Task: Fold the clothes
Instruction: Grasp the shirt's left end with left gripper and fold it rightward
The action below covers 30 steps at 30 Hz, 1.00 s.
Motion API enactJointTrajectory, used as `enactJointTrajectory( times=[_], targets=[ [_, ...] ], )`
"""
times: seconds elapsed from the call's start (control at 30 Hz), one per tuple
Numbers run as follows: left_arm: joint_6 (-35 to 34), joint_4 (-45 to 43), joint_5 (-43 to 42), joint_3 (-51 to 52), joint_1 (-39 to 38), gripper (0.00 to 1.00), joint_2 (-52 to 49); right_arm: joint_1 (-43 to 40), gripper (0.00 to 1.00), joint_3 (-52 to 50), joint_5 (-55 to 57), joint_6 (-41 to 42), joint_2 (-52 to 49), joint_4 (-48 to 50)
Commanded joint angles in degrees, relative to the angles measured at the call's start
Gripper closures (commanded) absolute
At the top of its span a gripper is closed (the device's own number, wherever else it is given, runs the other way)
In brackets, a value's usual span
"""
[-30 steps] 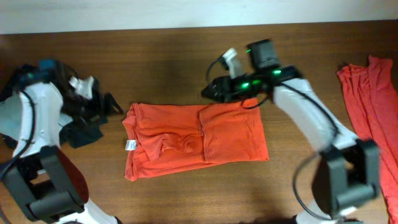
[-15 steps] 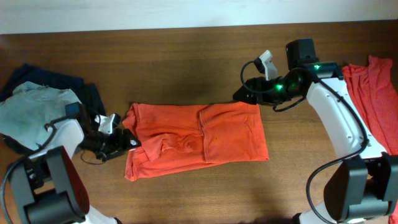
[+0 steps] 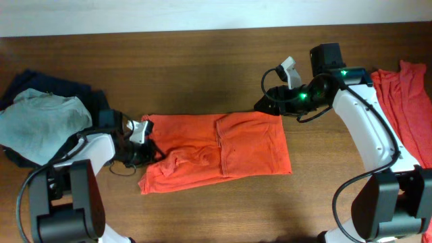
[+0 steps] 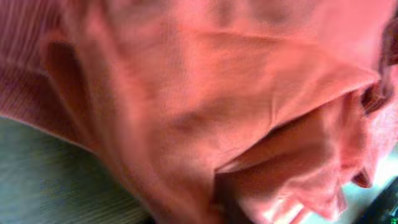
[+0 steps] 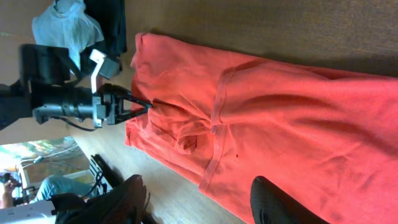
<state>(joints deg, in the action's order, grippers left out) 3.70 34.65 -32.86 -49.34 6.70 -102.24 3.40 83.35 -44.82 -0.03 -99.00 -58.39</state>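
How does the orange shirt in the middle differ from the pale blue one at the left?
The orange shirt lies spread in a rough rectangle straight on the table, while the pale blue shirt sits bunched on top of dark clothes. The left gripper is shut on the orange shirt's left edge; no gripper holds the pale blue shirt. Spread out, the orange shirt covers more area. Both are soft cloth shirts.

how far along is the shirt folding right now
Roughly partway. Done: the orange T-shirt lies flat as a wide band, with what looks like one flap already laid over its middle. In hand: the left gripper is shut on its left edge, and the right gripper hovers open by the top right corner. Left: folding the band over into a compact stack, not yet done.
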Motion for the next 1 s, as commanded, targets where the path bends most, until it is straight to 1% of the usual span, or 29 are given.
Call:
enactJointTrajectory(
  times=[0.0,0.03,0.13,0.2,0.23,0.27,0.33,0.4,0.5,0.53,0.67,0.73,0.83,0.93,0.97],
  targets=[
    [-2.05,1.25,8.70,3.08,-0.55,0.99,-3.61,-0.07,0.42,0.17,1.73,-0.63,0.50,-0.13],
    [-2.05,2.10,8.72,2.49,-0.52,0.99,-3.23,-0.07,0.42,0.17,3.82,-0.63,0.50,-0.11],
    [-2.40,7.76,9.97,-1.75,-0.20,1.00,-1.07,-0.07,0.44,0.17,15.47,-0.59,0.50,-0.70],
    [-2.51,14.80,14.23,-7.56,0.39,1.00,1.25,-0.09,0.44,0.17,22.69,-0.57,0.50,-1.95],
    [-2.58,17.51,16.26,-9.86,0.61,0.99,1.97,-0.11,0.44,0.17,24.20,-0.55,0.50,-2.34],
    [-2.69,22.23,19.28,-14.80,0.81,0.99,3.23,-0.24,0.44,0.17,25.24,-0.37,0.50,-2.51],
    [-2.89,29.40,22.45,-24.44,0.98,0.99,4.96,-0.92,0.44,0.17,25.16,0.81,0.50,-2.56],
    [-2.86,34.73,24.37,-32.52,0.90,1.00,5.42,-1.66,0.44,0.20,25.16,1.16,0.50,-2.91],
    [-2.56,40.17,25.86,-41.11,-0.50,1.00,5.40,-2.80,0.44,0.20,25.18,1.14,0.50,-3.41],
    [-2.34,40.83,25.88,-41.92,-0.94,0.99,5.40,-3.19,0.44,0.20,25.16,1.14,0.50,-3.43],
    [-2.73,41.33,27.28,-42.69,-9.25,0.99,4.52,-4.90,0.44,0.20,25.11,1.14,0.50,-3.91],
    [-4.00,41.44,30.16,-42.64,-13.79,0.99,3.15,-5.31,0.44,0.20,24.87,1.14,0.50,-4.31],
    [-6.38,41.77,36.26,-42.64,-21.64,0.99,-0.46,-5.68,0.44,0.20,24.26,1.14,0.50,-5.35],
    [-7.48,42.40,36.89,-42.64,-29.68,1.00,-6.64,-5.68,0.45,0.20,24.04,1.14,0.50,-6.38],
    [-7.87,42.56,36.96,-42.64,-31.04,0.99,-7.91,-5.68,0.45,0.20,24.04,1.14,0.50,-6.47]
  ],
)
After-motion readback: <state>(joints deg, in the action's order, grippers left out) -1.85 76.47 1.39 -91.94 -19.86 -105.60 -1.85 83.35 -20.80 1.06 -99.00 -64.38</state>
